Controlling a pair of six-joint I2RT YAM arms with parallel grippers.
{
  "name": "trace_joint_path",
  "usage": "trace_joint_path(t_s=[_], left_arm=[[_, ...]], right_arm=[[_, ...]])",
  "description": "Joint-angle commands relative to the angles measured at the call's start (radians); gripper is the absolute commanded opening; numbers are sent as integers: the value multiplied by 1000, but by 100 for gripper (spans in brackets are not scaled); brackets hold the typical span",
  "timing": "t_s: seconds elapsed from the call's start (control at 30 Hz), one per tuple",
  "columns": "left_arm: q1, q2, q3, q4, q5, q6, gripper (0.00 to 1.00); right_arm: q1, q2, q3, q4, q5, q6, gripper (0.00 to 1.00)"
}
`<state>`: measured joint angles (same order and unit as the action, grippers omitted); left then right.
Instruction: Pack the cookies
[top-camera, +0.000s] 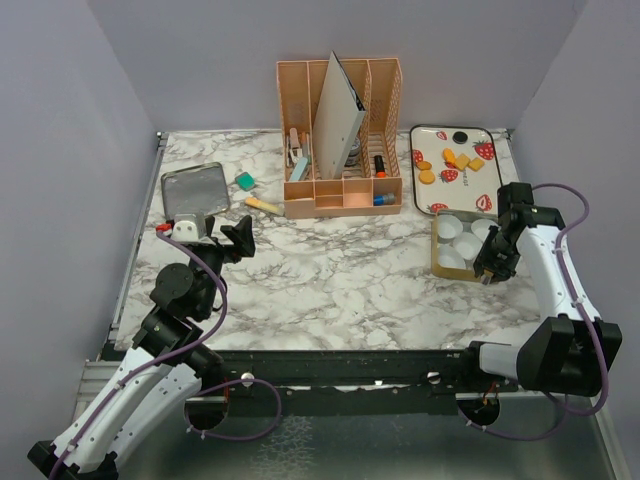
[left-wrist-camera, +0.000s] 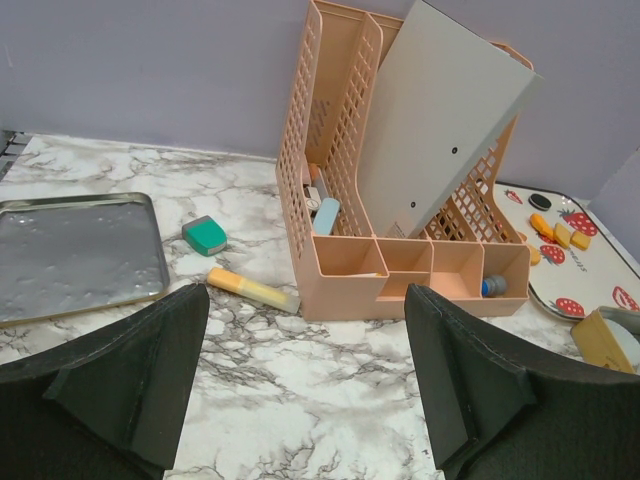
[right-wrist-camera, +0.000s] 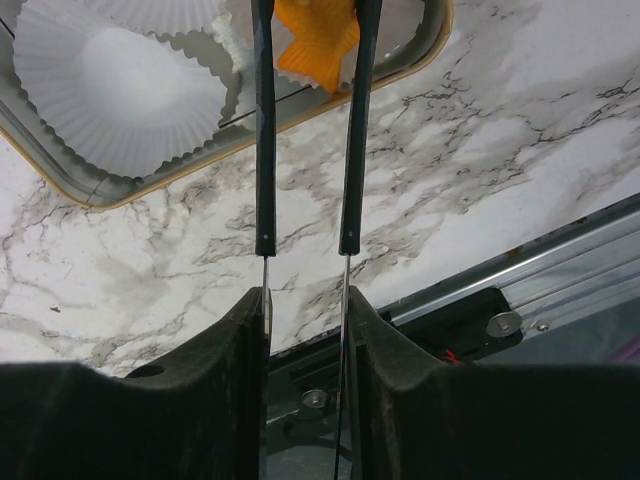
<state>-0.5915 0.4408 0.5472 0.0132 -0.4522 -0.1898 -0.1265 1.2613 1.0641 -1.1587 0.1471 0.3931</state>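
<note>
Table (top-camera: 330, 285) first: it is where I least want a cookie to land, and bare marble lies just at 6 o'clock of the tin. The desk organizer (top-camera: 340, 190) at 12 o'clock stands well apart from the work, so I judge it no threat. The left arm (top-camera: 190, 290) sits at 8 o'clock with its jaws wide and nothing between them; my only worry there is commanding it by mistake. The strawberry tray (top-camera: 458, 195) at 1 o'clock carries the loose cookies (top-camera: 452, 160), and the gold-rimmed tin (right-wrist-camera: 150, 195) just at its 6 o'clock holds the white paper cups (right-wrist-camera: 120, 90). The right arm (top-camera: 545, 275) hangs over that tin, its jaws narrow and pinching one orange cookie (right-wrist-camera: 318, 45) at the tips of two long thin blades. That cookie sits above a cup close to the tin's rim, so if I let go here it could strike the rim or the fluted paper and hop out onto the table. The blades catch only a small part of it, so it may swivel or slip early, and a harder squeeze might crack it. If I go lower, a blade could snag the light paper and drag the cup out on the way up.
</note>
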Motion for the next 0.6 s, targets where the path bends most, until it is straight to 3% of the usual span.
trace_joint_path(t_s=[0.0,0.17,0.37,0.57], left_arm=[[-3,3,-10,16,21,9,86],[-2,3,-10,14,20,10,85],[-3,9,-10,16,23,10,85],[-3,12,-10,16,20,10,85]], right_arm=[[-10,1,-14,26,-2,3,31],[-10,5,-14,30,-8,2,36],[-10,-11,-13,25,-8,7,49],[-10,-8,10,14,-17,2,50]])
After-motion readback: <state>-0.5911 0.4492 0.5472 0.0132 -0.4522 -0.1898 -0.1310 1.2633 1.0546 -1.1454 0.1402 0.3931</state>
